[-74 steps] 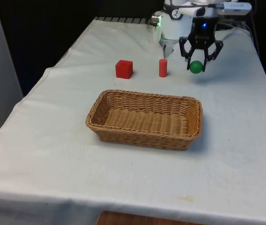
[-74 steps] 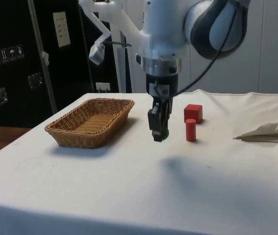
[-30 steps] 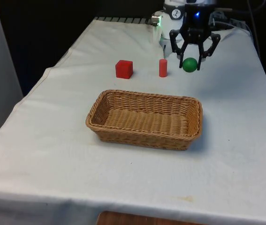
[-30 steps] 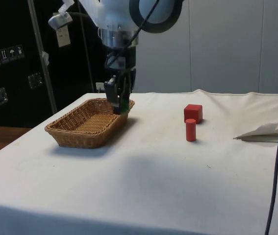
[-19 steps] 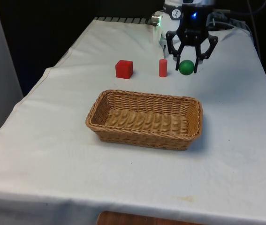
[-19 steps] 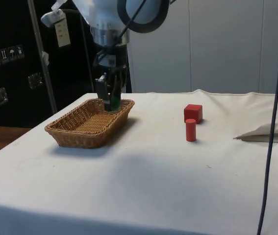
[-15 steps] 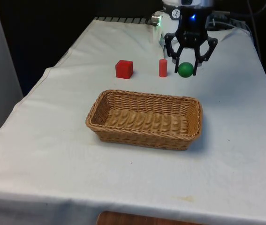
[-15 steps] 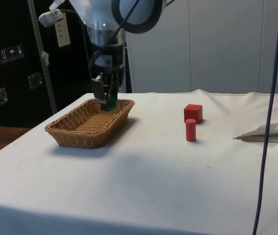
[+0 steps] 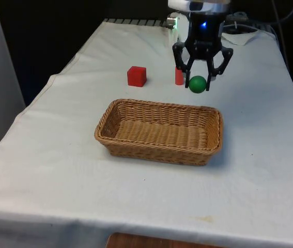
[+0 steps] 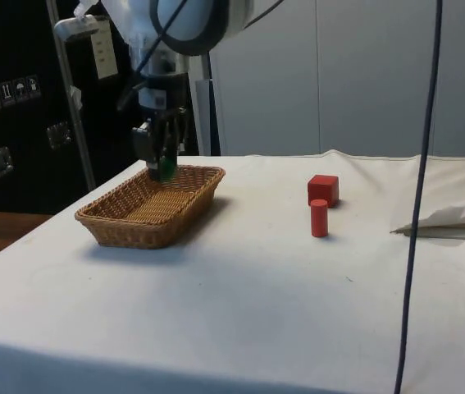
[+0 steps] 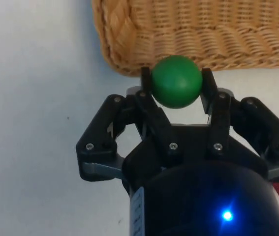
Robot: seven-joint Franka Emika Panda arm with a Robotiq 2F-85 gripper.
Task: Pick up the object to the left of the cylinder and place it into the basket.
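Note:
My gripper point(image 9: 198, 82) is shut on a green ball point(image 9: 198, 84), held in the air just behind the far rim of the wicker basket point(image 9: 159, 130). In the wrist view the ball point(image 11: 176, 81) sits between the two fingers point(image 11: 147, 83), just short of the basket's rim point(image 11: 129, 59). The side view puts the gripper point(image 10: 161, 168) and ball point(image 10: 166, 171) over the basket's point(image 10: 151, 209) far end. A red cylinder point(image 9: 179, 75) stands on the cloth beside the gripper, and a red cube point(image 9: 136, 76) sits on the front view's left of it.
The cube point(image 10: 323, 190) and cylinder point(image 10: 319, 218) stand apart from the basket on the white cloth. A folded ridge of cloth point(image 10: 449, 217) lies at the side view's right. A black cable point(image 10: 417, 197) hangs down there.
The gripper has carried the green ball towards the front view's left and nearer the basket. Cube, cylinder and basket have stayed put.

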